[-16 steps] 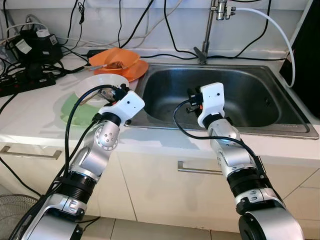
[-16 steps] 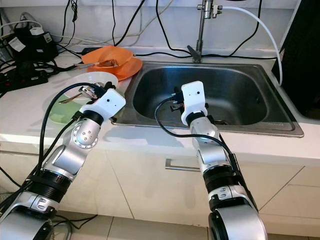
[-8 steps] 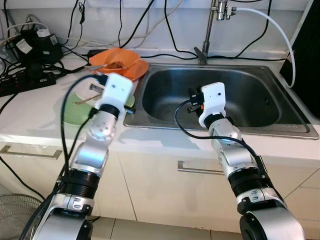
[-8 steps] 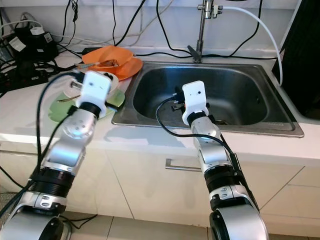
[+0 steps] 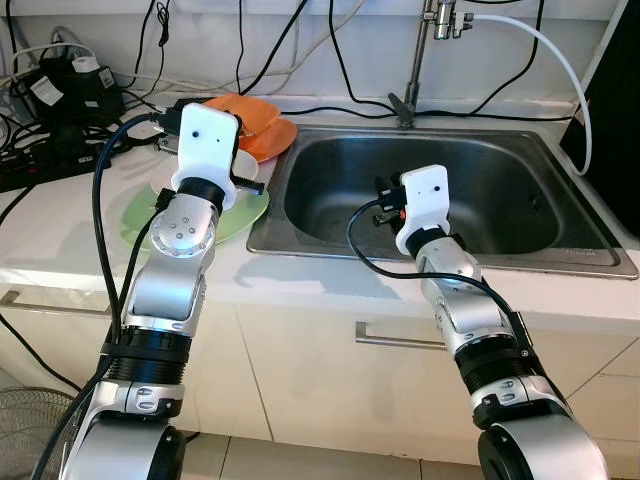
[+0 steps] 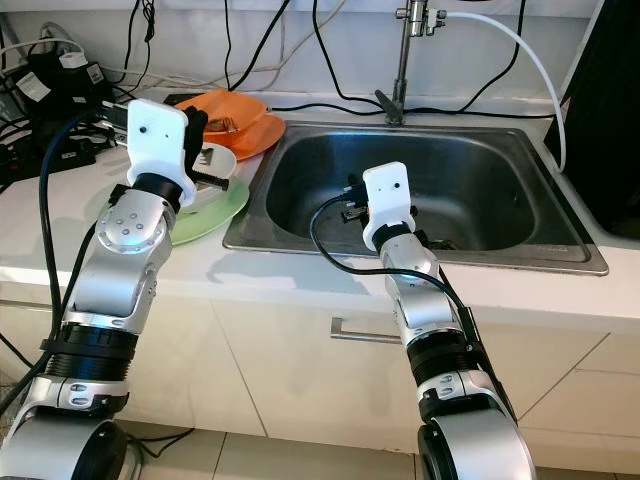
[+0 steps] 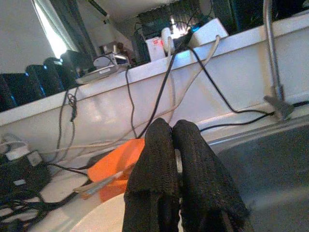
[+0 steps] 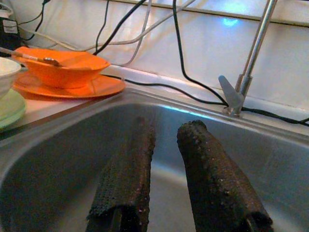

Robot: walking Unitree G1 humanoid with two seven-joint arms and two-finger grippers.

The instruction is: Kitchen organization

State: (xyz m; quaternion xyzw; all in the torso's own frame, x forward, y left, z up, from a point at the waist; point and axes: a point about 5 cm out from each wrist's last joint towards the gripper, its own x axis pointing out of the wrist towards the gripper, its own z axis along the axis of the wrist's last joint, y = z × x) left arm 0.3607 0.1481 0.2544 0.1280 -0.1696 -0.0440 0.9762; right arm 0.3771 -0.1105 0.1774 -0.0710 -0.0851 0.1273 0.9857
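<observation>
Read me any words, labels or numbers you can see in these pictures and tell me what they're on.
None can be read.
White tags on the black adapters at the counter's back left: print too small to read.
Red-and-white label on a box on the ledge: blurred, unreadable.
The orange bowl, sink and grippers carry no visible text.

We count: one sink point(image 5: 520, 215), one tap point(image 5: 432, 40), two plates – orange point(image 5: 280, 135), green point(image 5: 240, 215); two bowls – orange point(image 5: 255, 112), white point(image 6: 215, 158); two grippers – left point(image 7: 179, 193), right point(image 8: 169, 193).
</observation>
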